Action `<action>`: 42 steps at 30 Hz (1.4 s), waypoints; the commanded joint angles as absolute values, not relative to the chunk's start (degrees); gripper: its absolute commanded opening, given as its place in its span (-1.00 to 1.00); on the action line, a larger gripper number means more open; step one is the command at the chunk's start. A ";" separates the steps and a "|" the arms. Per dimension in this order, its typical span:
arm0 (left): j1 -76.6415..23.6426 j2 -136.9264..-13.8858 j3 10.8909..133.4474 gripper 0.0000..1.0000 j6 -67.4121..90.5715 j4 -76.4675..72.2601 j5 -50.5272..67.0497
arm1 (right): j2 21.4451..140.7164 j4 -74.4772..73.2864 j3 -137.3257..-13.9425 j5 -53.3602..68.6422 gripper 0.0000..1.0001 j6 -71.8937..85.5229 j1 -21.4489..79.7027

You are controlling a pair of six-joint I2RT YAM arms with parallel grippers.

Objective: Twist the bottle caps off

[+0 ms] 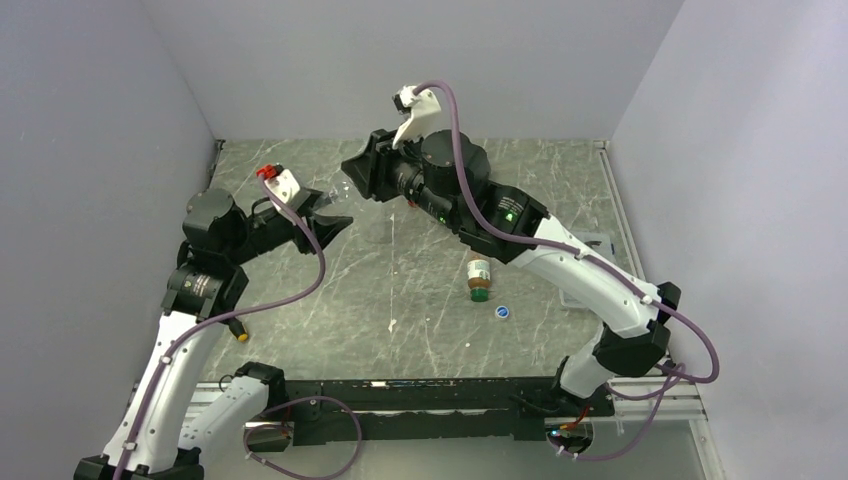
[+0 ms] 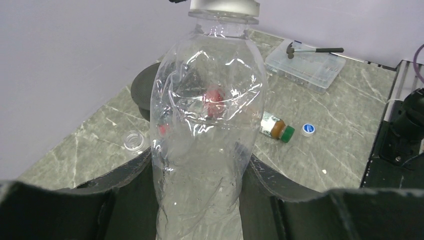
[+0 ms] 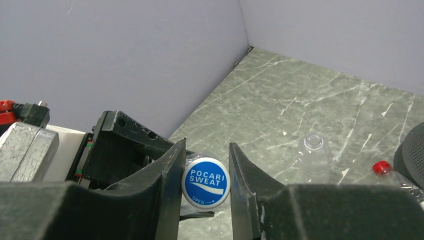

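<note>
My left gripper (image 2: 200,172) is shut on the body of a plain clear bottle (image 2: 207,125) and holds it off the table, neck pointing at the right arm. The bottle shows between the two grippers in the top view (image 1: 338,193). My right gripper (image 3: 206,160) is shut on its cap (image 3: 206,182), white with a blue "POCARI SWEAT" top. The amber-brown bottle (image 1: 479,277) lies on the table with a green cap on. A second clear bottle (image 3: 315,156) has an open neck. A red-capped bottle (image 3: 389,172) lies at the right edge of the right wrist view.
A loose blue-and-white cap (image 1: 502,312) lies near the amber bottle. A clear lidded box (image 2: 306,66) with a small hammer on it sits by the right wall. A dark round object (image 2: 142,90) sits behind the held bottle. Grey walls close three sides.
</note>
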State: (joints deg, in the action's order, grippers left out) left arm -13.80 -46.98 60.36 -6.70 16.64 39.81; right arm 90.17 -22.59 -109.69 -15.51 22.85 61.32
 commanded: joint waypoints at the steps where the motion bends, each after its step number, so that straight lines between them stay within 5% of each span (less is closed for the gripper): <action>1: -13.89 -47.90 61.75 -0.09 -3.87 16.03 45.03 | 85.54 -16.96 -108.31 -11.98 -0.89 18.56 60.98; 9: -13.89 -50.35 64.21 -0.02 9.31 13.95 66.22 | 74.73 -2.33 -94.08 28.84 -0.97 10.80 55.40; 15: -13.89 -51.26 63.76 0.00 19.27 6.20 70.06 | 71.69 0.94 -89.85 37.19 -0.94 13.26 51.42; 17: -13.89 -51.60 63.73 0.00 19.73 5.64 69.97 | 72.33 -1.04 -90.46 34.76 -0.47 13.31 51.42; 20: -13.89 -51.94 63.91 -0.01 18.37 6.68 68.87 | 73.56 -5.04 -92.41 26.33 0.86 13.91 51.50; 21: -13.89 -51.94 63.91 -0.01 17.09 7.57 68.21 | 73.79 -6.11 -93.08 23.70 0.98 14.19 51.57; 33: -13.89 -48.17 61.79 0.01 -6.47 13.13 44.08 | 81.87 -21.10 -106.26 -15.84 0.92 22.21 59.40; 42: -13.89 -47.25 60.88 -0.03 -10.02 12.23 36.16 | 88.20 -21.64 -110.54 -17.49 0.47 23.84 60.63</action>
State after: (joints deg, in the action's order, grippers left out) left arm -14.04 -47.86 61.12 -7.03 14.41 40.82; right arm 87.35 -20.93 -107.98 -14.74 22.17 60.29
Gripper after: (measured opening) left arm 0.526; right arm 0.770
